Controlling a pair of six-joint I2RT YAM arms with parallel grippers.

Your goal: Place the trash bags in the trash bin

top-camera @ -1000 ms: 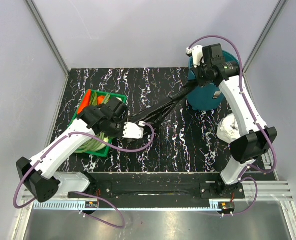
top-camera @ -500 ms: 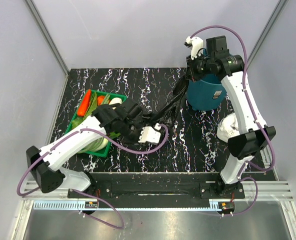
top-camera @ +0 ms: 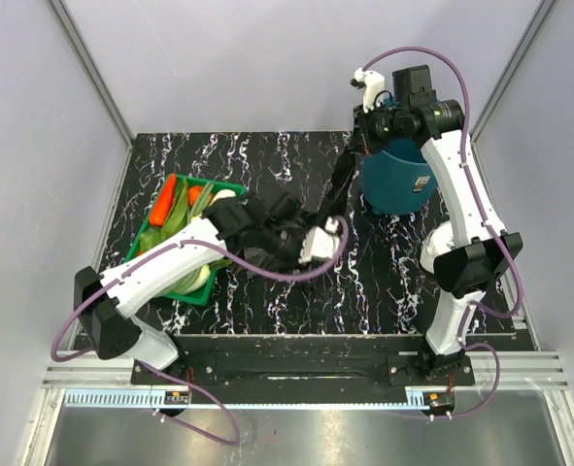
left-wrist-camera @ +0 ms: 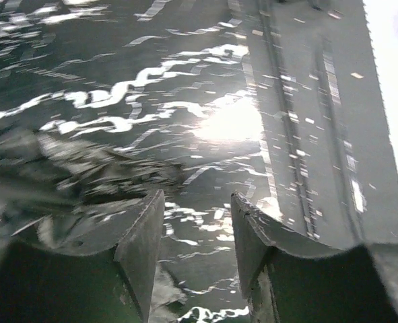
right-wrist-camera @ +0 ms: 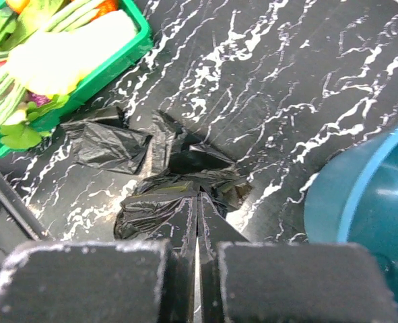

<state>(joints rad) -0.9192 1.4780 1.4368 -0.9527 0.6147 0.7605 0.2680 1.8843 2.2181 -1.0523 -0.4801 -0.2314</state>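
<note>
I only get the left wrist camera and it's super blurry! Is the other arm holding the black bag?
Observer: Yes. The right gripper is shut on the black bag, which dangles from it down toward the table.
Operator: Cool! So where's the bin? Is the bag over it?
Observer: The teal bin stands at the table's far right. The bag hangs beside it on the left, not over its opening.
</note>
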